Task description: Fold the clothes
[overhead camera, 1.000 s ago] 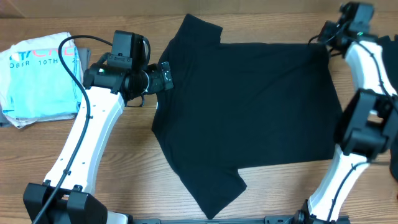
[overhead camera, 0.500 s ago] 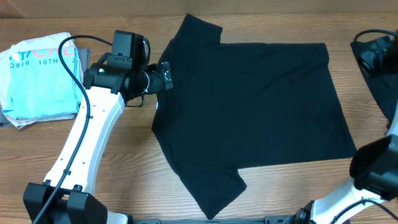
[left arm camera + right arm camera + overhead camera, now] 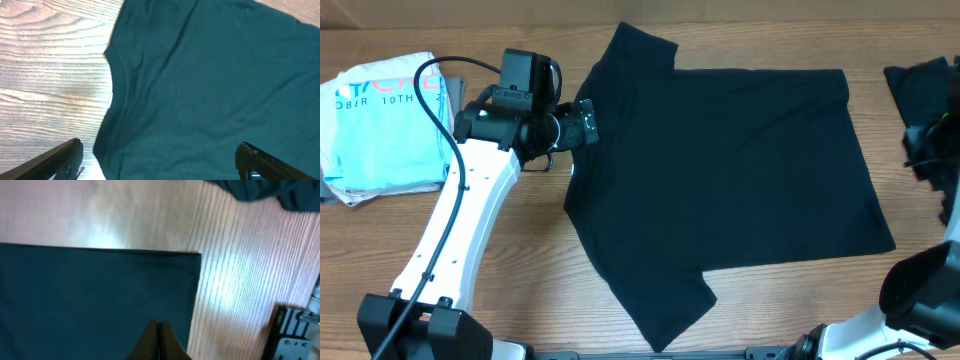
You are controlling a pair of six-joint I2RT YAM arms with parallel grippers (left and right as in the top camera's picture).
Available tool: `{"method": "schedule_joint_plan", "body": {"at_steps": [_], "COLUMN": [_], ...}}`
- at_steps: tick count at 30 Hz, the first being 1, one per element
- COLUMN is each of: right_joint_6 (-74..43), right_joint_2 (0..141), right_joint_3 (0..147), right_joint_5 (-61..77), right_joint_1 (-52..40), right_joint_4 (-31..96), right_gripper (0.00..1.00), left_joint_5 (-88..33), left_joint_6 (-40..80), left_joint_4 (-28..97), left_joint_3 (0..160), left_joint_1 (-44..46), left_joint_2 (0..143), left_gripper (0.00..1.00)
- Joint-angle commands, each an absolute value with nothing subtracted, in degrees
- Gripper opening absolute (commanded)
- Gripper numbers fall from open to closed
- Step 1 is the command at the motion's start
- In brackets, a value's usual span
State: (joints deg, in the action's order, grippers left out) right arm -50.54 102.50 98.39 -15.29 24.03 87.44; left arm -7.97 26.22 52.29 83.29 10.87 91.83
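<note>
A light-blue T-shirt [image 3: 380,120] lay far left. The left hand [image 3: 157,157] hung wide open and empty over the collar of the black T-shirt [image 3: 720,190], which was spread flat on the counter [image 3: 520,260]. The right hand [image 3: 158,327] was pinched shut above the shirt's hem corner.

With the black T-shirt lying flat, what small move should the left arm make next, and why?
Probably lower the left claw and close it on the black T-shirt at its neckline edge. It stands wide open astride that edge, the shirt lies flat and unfolded on the table, and the right claw is shut near a hem corner, so folding likely needs a grip first.
</note>
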Motion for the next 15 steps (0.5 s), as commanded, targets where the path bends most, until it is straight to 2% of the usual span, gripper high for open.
{"method": "schedule_joint_plan", "body": {"at_steps": [1, 8, 15], "right_joint_6": [-52.8, -51.3, -38.3], "right_joint_2": [102.7, 102.7, 102.7], "right_joint_3": [90.6, 74.0, 60.0], "right_joint_5": [-16.8, -16.7, -7.1], "right_joint_1": [24.9, 29.3, 34.9], "right_joint_4": [84.8, 70.2, 51.2], "right_gripper": [0.04, 0.04, 0.04], "left_joint_5": [-8.4, -8.4, -8.4], "left_joint_6": [25.7, 25.7, 25.7], "left_joint_4": [52.4, 52.4, 52.4], "left_joint_3": [83.4, 83.4, 83.4], "left_joint_1": [11.1, 11.1, 11.1], "left_joint_2": [91.9, 91.9, 91.9], "left_gripper": [1.0, 1.0, 1.0]}}
